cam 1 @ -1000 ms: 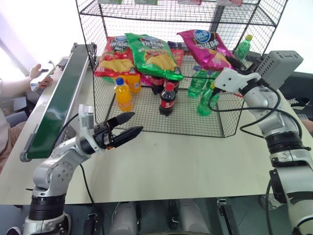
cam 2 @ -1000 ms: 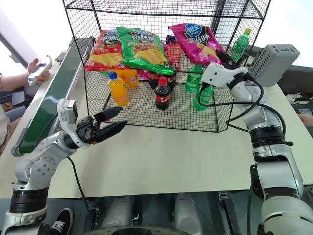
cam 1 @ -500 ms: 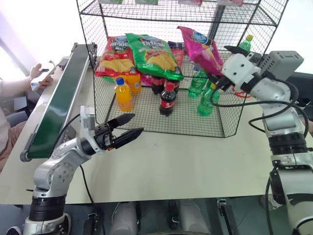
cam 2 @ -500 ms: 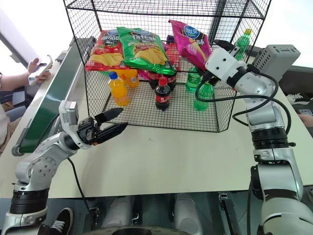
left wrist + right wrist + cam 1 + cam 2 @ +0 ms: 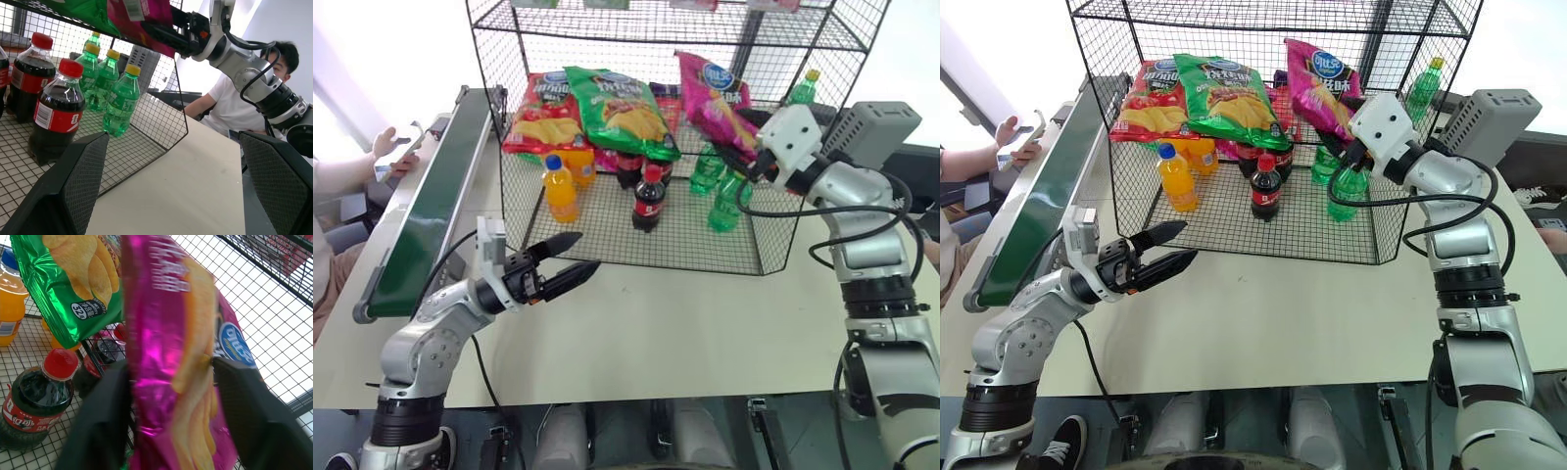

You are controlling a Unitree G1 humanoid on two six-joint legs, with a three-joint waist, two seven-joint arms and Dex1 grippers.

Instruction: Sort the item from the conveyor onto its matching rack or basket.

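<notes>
Far left, a person's hand with a phone sits beyond the conveyor, whose green belt is bare. My left gripper hovers over the table in front of the rack, jaws spread wide, nothing in them.

Black wire rack: red chip bag and green chip bag lie on the middle shelf. Below stand two orange soda bottles, two cola bottles and green soda bottles.

Right side: my right gripper is closing on the magenta-pink chip bag, one finger on each face as my wrist view shows. The bag stands on edge, nearly upright, at the shelf's right end, beside the green bag and above the green bottles. I can't tell whether it rests on the shelf.

Risks, my guess: opening now, the upright bag could tip and drop onto the green bottles or slide out the open front. Glossy film may slip between my fingers. Pushing further in could snag a finger on the mesh or shove the green bag. Squeezing too hard could crush the chips.
</notes>
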